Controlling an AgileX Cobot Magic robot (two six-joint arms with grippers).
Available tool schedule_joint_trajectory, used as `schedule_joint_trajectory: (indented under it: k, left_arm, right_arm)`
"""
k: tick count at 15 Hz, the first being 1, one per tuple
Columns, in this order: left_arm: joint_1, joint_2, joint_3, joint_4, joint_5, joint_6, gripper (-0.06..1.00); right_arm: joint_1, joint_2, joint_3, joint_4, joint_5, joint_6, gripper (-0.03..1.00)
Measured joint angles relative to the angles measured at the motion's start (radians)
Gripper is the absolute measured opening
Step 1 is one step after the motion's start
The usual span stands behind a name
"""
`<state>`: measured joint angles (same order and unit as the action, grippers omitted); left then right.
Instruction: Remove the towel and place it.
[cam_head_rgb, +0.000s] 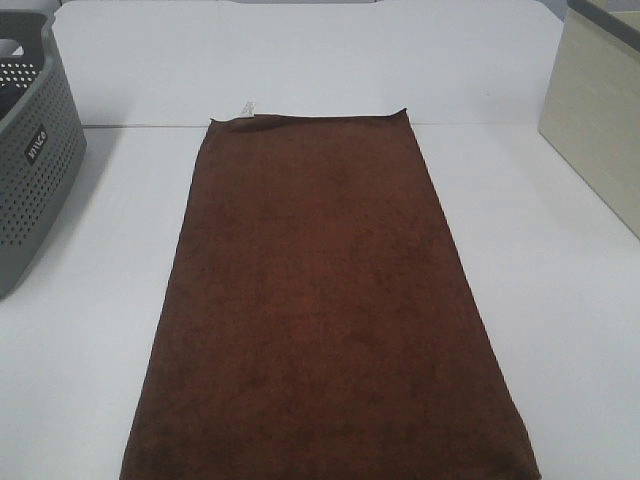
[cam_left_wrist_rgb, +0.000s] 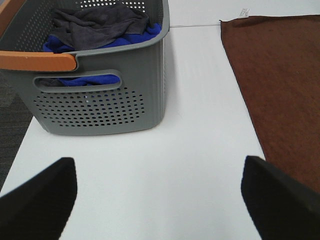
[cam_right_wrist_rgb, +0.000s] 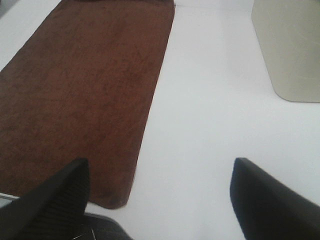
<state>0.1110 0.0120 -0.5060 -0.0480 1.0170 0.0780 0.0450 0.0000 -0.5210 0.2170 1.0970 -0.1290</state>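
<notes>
A dark reddish-brown towel (cam_head_rgb: 325, 300) lies spread flat down the middle of a white worktop (cam_head_rgb: 560, 300), its long sides running from 12 o'clock to 6 o'clock in the high exterior view, the near end passing out of the frame. A small white tag (cam_head_rgb: 247, 108) sticks out from the far short edge, close to the 11 o'clock corner. At 9 o'clock from the towel, well apart from it, stands a grey perforated basket (cam_head_rgb: 35, 150) at the worktop's edge; the left wrist view shows an orange handle (cam_left_wrist_rgb: 37, 61) across its rim, with grey cloth (cam_left_wrist_rgb: 97, 24) heaped over blue cloth (cam_left_wrist_rgb: 85, 79) inside. At 2 o'clock from the towel a pale beige bin (cam_head_rgb: 595, 120) stands, also clear of the cloth.

Neither arm shows in the high view. In the left wrist view the left arm's fingers (cam_left_wrist_rgb: 37, 197) are spread wide over bare worktop between basket and towel, holding nothing. In the right wrist view the right arm's fingers (cam_right_wrist_rgb: 270, 200) are likewise spread wide and empty, one tip over the towel's near corner, the other over bare worktop.
</notes>
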Motion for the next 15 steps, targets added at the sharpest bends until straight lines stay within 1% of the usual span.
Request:
schedule_joint_trajectory:
  k: [1,3,5,8,13,15]
  left_arm:
    - [0.0,-0.014,0.005,0.0,0.02,-0.003,0.82]
    - [0.0,-0.016,0.008,-0.003,0.026,-0.015,0.82]
    - [0.0,-0.016,0.008,-0.003,0.028,-0.04,0.82]
    - [-0.001,-0.016,0.008,-0.007,0.028,-0.044,0.82]
    - [-0.124,-0.016,0.008,-0.009,0.028,-0.045,0.82]
    - [-0.127,-0.016,0.008,-0.009,0.028,-0.044,0.82]
  right_arm:
    - [0.0,-0.004,0.0,-0.011,0.0,0.004,0.75]
    - [0.0,-0.004,0.001,-0.056,-0.001,0.007,0.75]
    - [0.0,-0.004,0.013,-0.117,-0.018,0.045,0.75]
    - [0.0,-0.004,0.019,-0.14,-0.028,0.068,0.75]
    - [0.0,-0.004,0.019,-0.142,-0.029,0.081,0.75]
    - [0.0,-0.004,0.019,-0.142,-0.029,0.081,0.75]
